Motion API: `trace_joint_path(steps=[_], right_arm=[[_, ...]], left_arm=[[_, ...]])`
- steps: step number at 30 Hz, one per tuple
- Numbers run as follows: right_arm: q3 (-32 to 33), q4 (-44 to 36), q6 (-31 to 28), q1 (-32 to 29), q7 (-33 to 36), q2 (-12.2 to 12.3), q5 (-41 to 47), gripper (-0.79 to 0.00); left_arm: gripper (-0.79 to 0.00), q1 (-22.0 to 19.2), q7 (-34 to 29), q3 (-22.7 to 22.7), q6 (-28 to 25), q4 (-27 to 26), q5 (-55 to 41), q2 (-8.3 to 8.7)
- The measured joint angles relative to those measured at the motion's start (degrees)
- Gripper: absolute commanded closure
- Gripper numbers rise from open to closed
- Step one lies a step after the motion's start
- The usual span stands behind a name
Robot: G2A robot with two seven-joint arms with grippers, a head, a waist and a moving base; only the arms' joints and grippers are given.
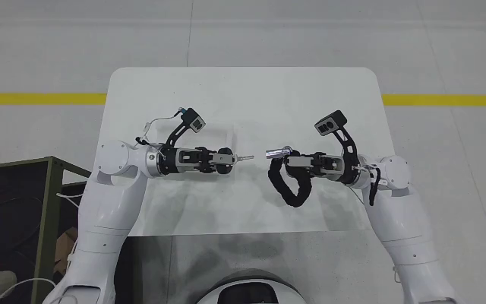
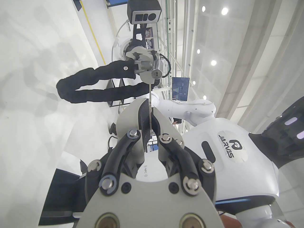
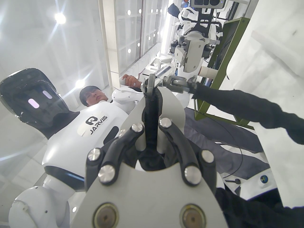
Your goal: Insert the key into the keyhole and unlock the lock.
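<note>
Left wrist view gives us the left gripper [image 2: 150,111] clenched on a thin silver metal key [image 2: 150,94], its blade running straight out ahead of the fingertips. Directly ahead and facing back at it is the round keyhole [image 2: 156,73] of a silver cylinder lock with black fabric-sleeved loop [image 2: 95,88], grasped by the right gripper [image 3: 153,96]. From the top view we see the key tip and the cylinder near each other but apart, above the white surface [image 1: 342,91], with their long axes almost in line. We judge the keyhole lies slightly to one side of the blade's line, so a small correction comes before pushing forward.
</note>
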Motion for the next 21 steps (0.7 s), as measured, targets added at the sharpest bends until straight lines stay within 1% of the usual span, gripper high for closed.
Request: trace_joint_path(steps=[4, 7, 21], right_arm=[[-0.85, 0.28, 0.32, 0.2, 0.5, -0.03, 0.01, 0.0], [-1.25, 0.4, 0.31, 0.2, 0.83, -0.03, 0.02, 0.0], [-1.71, 0.14, -0.02, -0.13, 0.59, 0.07, -0.15, 0.0]], left_arm=[[0.0, -0.92, -1.95, 1.18, -0.39, 0.84, -1.25, -0.1], [0.0, -1.16, -2.16, 1.37, -0.49, 1.16, -1.52, -0.1], [0.0, -1.11, -1.04, 2.39, -0.44, 0.3, -0.04, -0.08]])
